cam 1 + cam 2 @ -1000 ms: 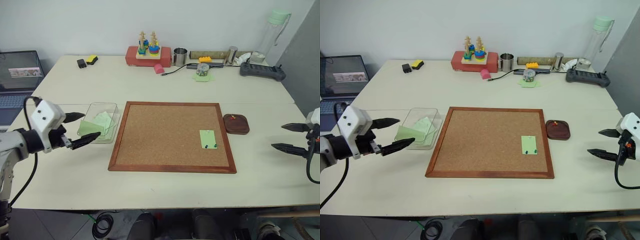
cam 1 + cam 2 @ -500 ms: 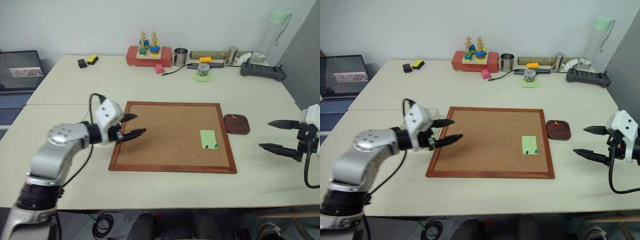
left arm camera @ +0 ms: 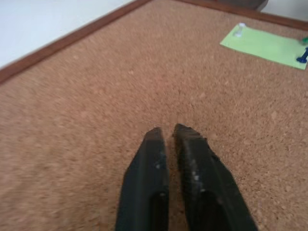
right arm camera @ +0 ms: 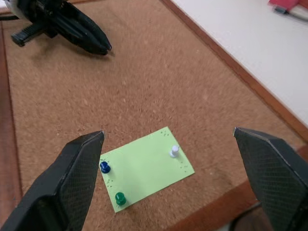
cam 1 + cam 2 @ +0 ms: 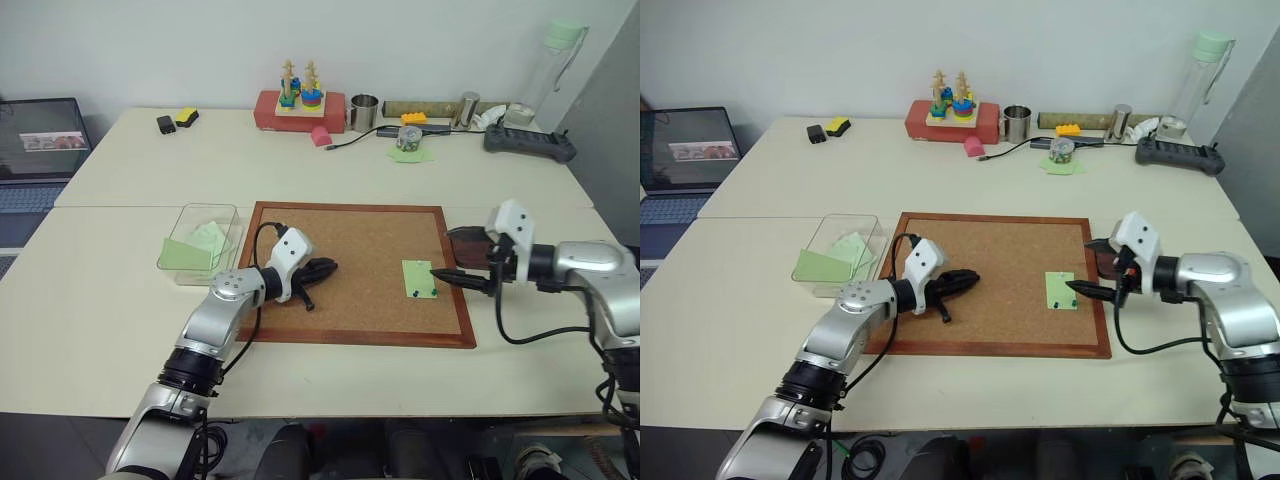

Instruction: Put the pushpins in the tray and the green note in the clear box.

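Now my left end effector (image 5: 325, 267) sits low over the bare cork board (image 5: 350, 240), fingers pressed together on nothing; the clear box (image 5: 200, 240) lies behind it on the worktop (image 5: 120, 330), off the board's left edge, with green paper already inside. Well ahead of it, toward my right side, the green note (image 4: 144, 166) is pinned to the cork. My right end effector (image 4: 168, 166) hangs over that note with its fingers spread wide, one on each side of the paper; the tray (image 5: 470, 245) lies just beyond it, off the board's right edge.

To do this step well, I judge I should take one pin at a time: settle the right fingers around a single head, close gently, and pull straight up so the paper does not tear. My closed left tip could press the note flat meanwhile.

Counted: one note on the board, three pushpins (image 4: 105, 167) in it (one blue, one green, one pale), one tray, one clear box.
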Available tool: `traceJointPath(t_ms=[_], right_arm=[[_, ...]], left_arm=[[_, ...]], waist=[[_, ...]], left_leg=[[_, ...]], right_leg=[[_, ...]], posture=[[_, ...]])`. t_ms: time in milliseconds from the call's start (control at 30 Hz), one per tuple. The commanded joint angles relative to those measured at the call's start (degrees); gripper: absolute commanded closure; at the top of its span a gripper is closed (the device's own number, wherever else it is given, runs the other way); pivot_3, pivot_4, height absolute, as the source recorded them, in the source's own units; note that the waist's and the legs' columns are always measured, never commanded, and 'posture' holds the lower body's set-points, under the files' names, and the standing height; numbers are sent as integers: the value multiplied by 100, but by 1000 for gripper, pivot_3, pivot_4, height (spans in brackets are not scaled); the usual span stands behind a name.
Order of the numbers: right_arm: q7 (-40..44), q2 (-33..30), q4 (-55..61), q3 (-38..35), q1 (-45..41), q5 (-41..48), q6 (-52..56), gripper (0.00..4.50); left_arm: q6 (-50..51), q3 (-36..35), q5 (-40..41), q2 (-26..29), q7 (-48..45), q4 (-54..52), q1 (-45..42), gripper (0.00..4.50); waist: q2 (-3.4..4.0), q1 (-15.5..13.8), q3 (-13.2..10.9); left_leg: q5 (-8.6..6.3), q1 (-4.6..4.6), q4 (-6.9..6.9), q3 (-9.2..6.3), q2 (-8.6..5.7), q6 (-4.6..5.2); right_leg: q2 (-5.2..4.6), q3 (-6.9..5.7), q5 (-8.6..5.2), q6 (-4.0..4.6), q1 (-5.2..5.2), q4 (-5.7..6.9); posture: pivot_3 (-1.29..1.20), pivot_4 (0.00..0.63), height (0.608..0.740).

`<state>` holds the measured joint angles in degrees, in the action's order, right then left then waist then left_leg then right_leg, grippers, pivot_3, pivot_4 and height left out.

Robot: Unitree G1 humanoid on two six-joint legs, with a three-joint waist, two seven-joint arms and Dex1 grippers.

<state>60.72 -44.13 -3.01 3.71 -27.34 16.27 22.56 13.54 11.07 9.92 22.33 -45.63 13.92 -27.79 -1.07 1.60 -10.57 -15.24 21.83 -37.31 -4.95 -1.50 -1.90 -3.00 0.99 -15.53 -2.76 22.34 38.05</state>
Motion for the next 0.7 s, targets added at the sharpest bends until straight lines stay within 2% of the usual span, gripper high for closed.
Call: traceJointPath(t_ms=[33,333,533,700], right_arm=[[-85,332,-736,266,-457,-408,-563,0],[-24,820,-2022,508,-944,-840,-1361,0],[85,834,-2386,431,-997,-891,-1588,953],[187,815,-2411,352,-1021,-806,-1554,2026]], left_arm=[[-247,5,-136,-75,3,156,-12,4451],[-321,-24,-215,-109,5,179,128,4451],[-317,-11,-246,-126,19,185,115,4500],[-321,-14,-266,-153,19,188,111,4500]], waist=[[1,1,1],[4,5,2],[4,6,2],[4,5,2]], left_leg=[[0,-1,0,1,0,0],[-1,-3,-25,-4,-2,2],[-1,-3,-28,-4,-2,2],[-2,-3,-32,-5,-2,3]], right_leg=[[-1,0,0,0,0,1],[0,0,1,-1,-7,10],[0,-1,1,-1,-7,13],[0,-1,1,-2,-8,17]], posture=[[0,150,740],[0,150,740],[0,150,740],[0,150,740]])
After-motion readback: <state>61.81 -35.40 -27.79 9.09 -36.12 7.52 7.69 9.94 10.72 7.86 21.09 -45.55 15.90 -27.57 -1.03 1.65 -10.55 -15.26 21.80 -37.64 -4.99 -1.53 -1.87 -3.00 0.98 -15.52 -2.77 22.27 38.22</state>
